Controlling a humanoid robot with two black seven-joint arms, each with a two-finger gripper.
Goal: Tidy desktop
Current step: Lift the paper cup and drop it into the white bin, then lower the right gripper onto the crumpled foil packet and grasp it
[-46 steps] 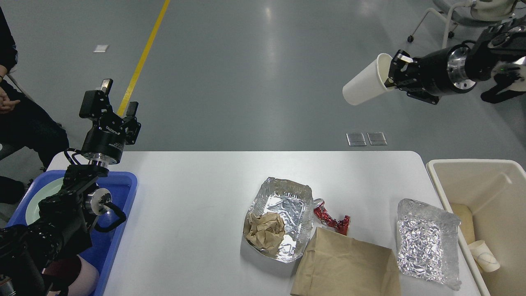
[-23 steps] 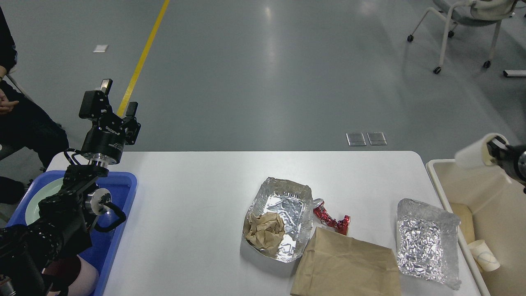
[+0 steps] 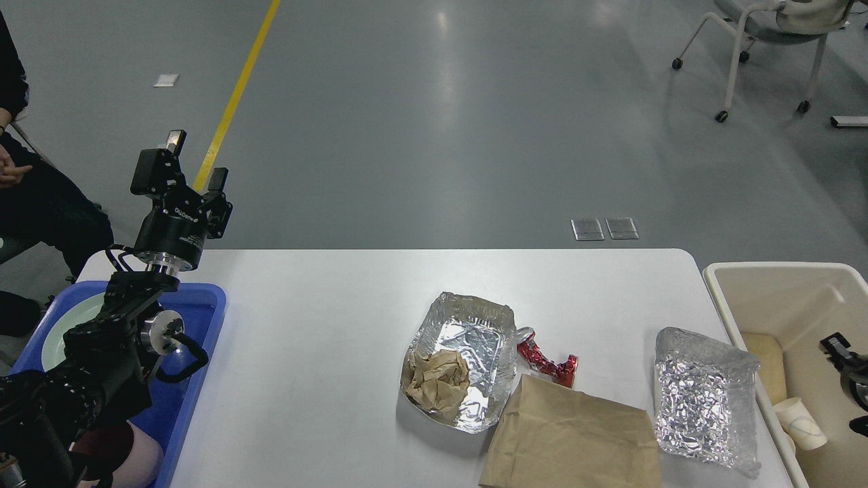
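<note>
The white desktop (image 3: 325, 325) carries a foil tray (image 3: 481, 339) with crumpled brown paper (image 3: 437, 379) in it, a crushed red can (image 3: 546, 362), a flat brown paper bag (image 3: 569, 440) and a crumpled foil container (image 3: 705, 396) near the right edge. My left gripper (image 3: 190, 166) is open and empty, raised above the table's back left corner. My right gripper (image 3: 841, 349) shows only as a small dark tip low inside the beige bin (image 3: 773, 278); I cannot tell its fingers apart. No cup shows in it.
A blue tray (image 3: 203, 305) holding a pale plate (image 3: 74, 318) stands at the left under my left arm. A paper cup (image 3: 800, 421) and a tan item (image 3: 766, 359) lie in the bin. A person sits at far left. A chair stands at back right.
My right arm swung down from high at the right, carrying a white paper cup, into the beige bin. The cup no longer shows in it. The left arm has not moved.
</note>
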